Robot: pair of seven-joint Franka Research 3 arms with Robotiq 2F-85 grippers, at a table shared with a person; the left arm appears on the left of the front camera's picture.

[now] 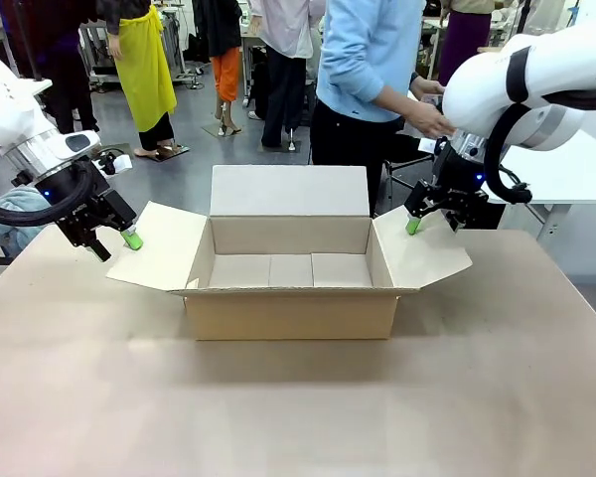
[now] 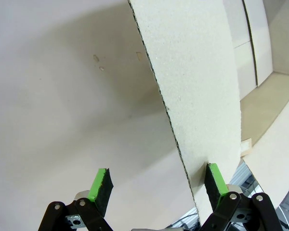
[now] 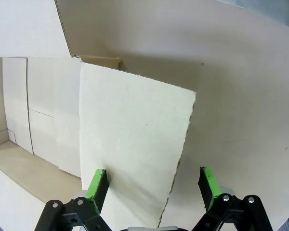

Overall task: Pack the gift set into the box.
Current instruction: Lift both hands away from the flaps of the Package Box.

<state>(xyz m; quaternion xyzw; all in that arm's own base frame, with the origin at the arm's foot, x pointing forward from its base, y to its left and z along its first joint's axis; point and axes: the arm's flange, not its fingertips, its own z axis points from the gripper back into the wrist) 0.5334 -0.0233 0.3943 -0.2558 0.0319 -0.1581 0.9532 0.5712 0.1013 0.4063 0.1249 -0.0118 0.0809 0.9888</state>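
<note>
In the front view, a brown corrugated cardboard carton (image 1: 288, 313) stands in the middle of the paper-covered tabletop (image 1: 298, 427) with all four top flaps open. Its near wall hides the front strip of its floor. The part of the floor that shows is plain cardboard. The left gripper (image 1: 116, 244) sits at the outer edge of the left flap (image 1: 164, 246), and the right gripper (image 1: 432, 223) at the far outer corner of the right flap (image 1: 427, 260). Only one green pad of each is clear here. A person in a light blue top (image 1: 363, 60) stands at the far side, cut off by the top edge, with one hand (image 1: 432, 121) partly behind the right arm.

In the left wrist view, the jaws are apart. The left flap's raw corrugated edge runs up between the green pads (image 2: 102, 184), close against one of them, though I cannot tell whether it touches.

In the right wrist view, the jaws are again apart and straddle the right flap's outer edge. One pad (image 3: 97, 185) overlaps the flap's pale face, and contact is unclear. The carton's interior is cut off at the picture's left.
</note>
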